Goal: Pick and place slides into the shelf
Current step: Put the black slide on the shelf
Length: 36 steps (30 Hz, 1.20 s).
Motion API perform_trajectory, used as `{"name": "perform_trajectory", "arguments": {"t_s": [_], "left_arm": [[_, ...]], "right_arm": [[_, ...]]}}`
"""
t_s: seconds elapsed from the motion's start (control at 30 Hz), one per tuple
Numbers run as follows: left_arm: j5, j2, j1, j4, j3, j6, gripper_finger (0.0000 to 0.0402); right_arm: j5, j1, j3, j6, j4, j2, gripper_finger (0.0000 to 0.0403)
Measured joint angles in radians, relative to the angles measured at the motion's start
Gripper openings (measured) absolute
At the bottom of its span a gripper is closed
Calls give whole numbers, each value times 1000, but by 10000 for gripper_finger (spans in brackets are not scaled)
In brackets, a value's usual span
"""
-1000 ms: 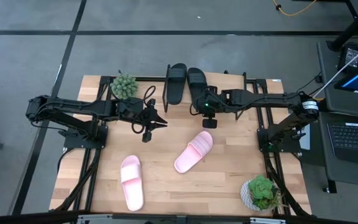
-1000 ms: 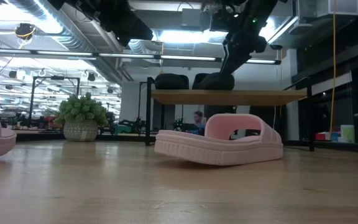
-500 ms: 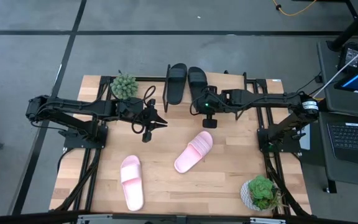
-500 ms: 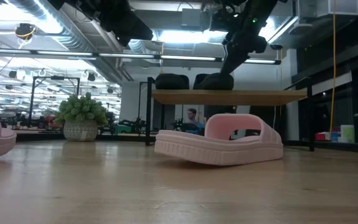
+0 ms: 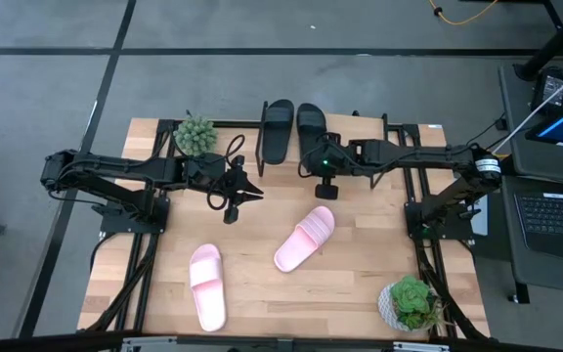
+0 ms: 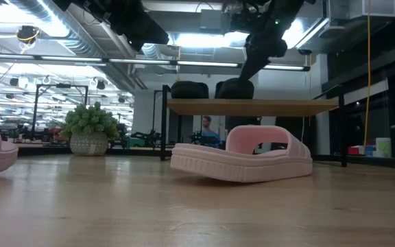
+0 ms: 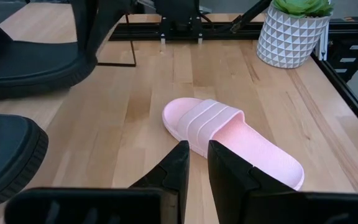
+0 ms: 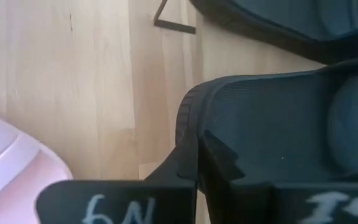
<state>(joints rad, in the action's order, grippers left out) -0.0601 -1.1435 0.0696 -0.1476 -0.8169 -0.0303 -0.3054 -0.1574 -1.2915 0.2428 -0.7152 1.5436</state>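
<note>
Two black slides [image 5: 277, 130] [image 5: 311, 129] lie side by side on the shelf [image 5: 365, 132] at the table's far side. My right gripper [image 5: 325, 186] is shut at the near, heel end of the right-hand black slide [image 8: 278, 124]. Two pink slides [image 5: 306, 238] [image 5: 206, 286] lie sole down on the tabletop. My left gripper [image 5: 249, 192] hangs above the table left of centre, its fingers [image 7: 180, 163] a narrow gap apart with nothing between them. It points toward the nearer pink slide [image 7: 229, 140]. My right gripper's shut fingertips [image 8: 191, 163] rest against the rim of the black slide's heel end [image 8: 188, 115]. They come slanting down from the table's right side, across the slide's length. Nothing is pinched between them. The slide lies flat on the shelf top [image 6: 252, 106].
A green plant [image 5: 195, 135] stands at the shelf's left end. A potted plant in a white faceted pot [image 5: 409, 301] sits at the near right corner. Bare tabletop lies between the pink slides and the shelf. A laptop [image 5: 555, 220] stands off the table's right edge.
My right gripper has shut its fingers at the heel of the right-hand black slide. That slide has shifted a little on the shelf. The left arm has kept still.
</note>
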Motion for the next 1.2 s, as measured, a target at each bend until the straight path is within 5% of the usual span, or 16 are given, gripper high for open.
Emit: {"name": "perform_trajectory", "arguments": {"t_s": [1.2], "left_arm": [[0, 0, 0, 1, 0, 0, 50]], "right_arm": [[72, -31, -2, -2, 98, 28, 15]]}}
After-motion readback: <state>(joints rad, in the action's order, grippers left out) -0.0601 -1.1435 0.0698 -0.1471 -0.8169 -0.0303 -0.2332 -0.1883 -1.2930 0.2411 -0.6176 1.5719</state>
